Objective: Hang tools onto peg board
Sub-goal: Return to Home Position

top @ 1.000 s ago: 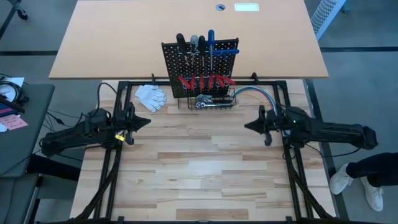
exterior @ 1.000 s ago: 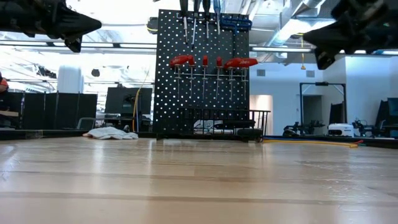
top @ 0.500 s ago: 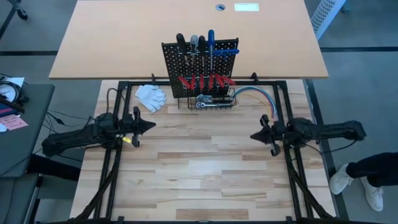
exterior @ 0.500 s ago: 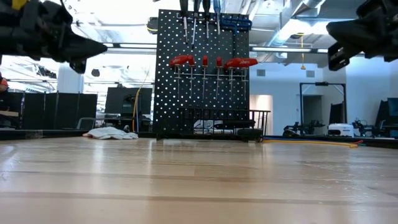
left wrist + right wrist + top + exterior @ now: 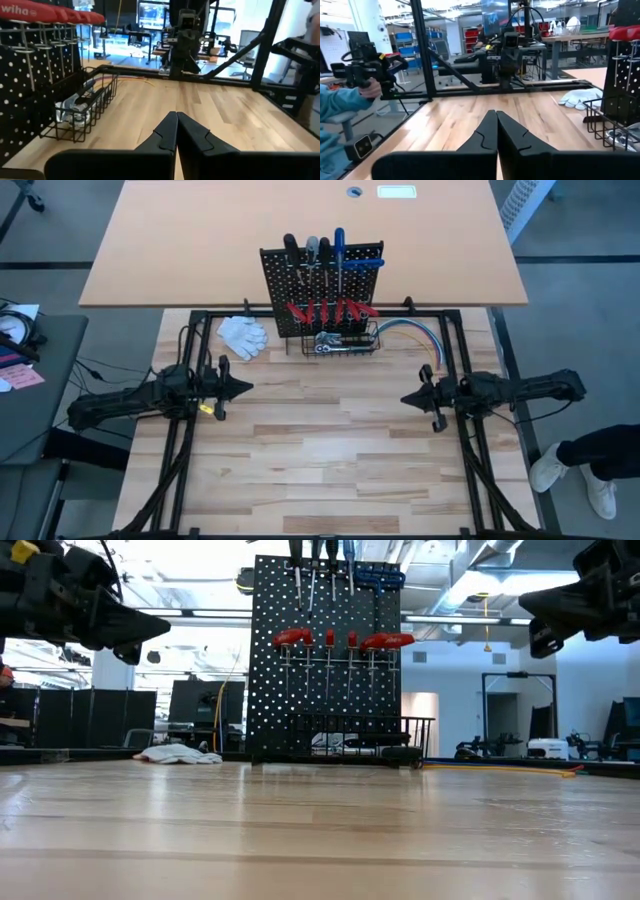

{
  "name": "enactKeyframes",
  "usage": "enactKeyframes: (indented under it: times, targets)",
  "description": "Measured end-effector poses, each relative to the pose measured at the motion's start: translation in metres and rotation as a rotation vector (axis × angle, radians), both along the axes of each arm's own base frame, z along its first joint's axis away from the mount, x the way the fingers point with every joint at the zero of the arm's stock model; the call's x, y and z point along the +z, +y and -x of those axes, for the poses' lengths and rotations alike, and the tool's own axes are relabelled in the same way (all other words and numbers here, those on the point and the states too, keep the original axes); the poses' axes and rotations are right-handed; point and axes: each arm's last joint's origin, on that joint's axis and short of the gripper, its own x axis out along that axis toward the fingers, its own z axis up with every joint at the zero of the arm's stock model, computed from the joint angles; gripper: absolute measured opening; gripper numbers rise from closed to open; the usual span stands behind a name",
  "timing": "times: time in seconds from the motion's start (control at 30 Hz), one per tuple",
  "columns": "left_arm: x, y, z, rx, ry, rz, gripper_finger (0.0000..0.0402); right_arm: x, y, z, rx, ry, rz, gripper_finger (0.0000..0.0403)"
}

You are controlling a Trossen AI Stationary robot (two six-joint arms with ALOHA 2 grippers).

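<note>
The black peg board [image 5: 322, 290] stands upright at the table's far middle. Black-, grey- and blue-handled screwdrivers [image 5: 314, 250] hang along its top. Several short red-handled ones [image 5: 330, 640] hang in its row of silver rings. A chrome ratchet wrench [image 5: 335, 343] lies in the wire basket [image 5: 360, 735] at its base. My left gripper [image 5: 244, 389] is shut and empty, above the table's left side. My right gripper [image 5: 406, 399] is shut and empty, above the right side. Both point toward the table's middle.
White gloves [image 5: 243, 334] lie left of the peg board. A curved bundle of coloured cables [image 5: 410, 332] lies to its right. A person's hand and sleeve holding a controller [image 5: 355, 85] show beyond the table's near edge. Bare wood table [image 5: 320, 440] lies between my grippers.
My left gripper has moved toward the table's right and slightly toward its near edge. My right gripper has moved toward the near edge, and its arm has drawn back. Both have come lower in the low view. The tools and peg board have stayed still.
</note>
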Motion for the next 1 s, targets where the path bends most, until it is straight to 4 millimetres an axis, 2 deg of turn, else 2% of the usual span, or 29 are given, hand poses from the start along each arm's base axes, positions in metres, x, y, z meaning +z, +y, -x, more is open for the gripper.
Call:
enactKeyframes:
  times: [0.23,0.4,0.73,1.0]
  targets:
    - [-0.001,0.0,0.0,0.006,0.015,-0.067,0.0001,-0.008,-0.002,0.0,-0.037,0.078,0.029,0.0008]
    - [-0.002,0.001,-0.001,0.02,0.021,-0.033,0.0001,-0.018,-0.005,0.0,-0.064,0.181,0.069,0.0018]
    - [-0.002,0.001,-0.001,0.021,0.022,-0.033,0.0001,-0.019,-0.006,-0.001,-0.066,0.192,0.069,0.0018]
    - [0.002,-0.011,0.002,-0.048,-0.039,-0.04,0.0001,-0.014,-0.004,0.002,-0.047,0.14,0.065,0.0018]
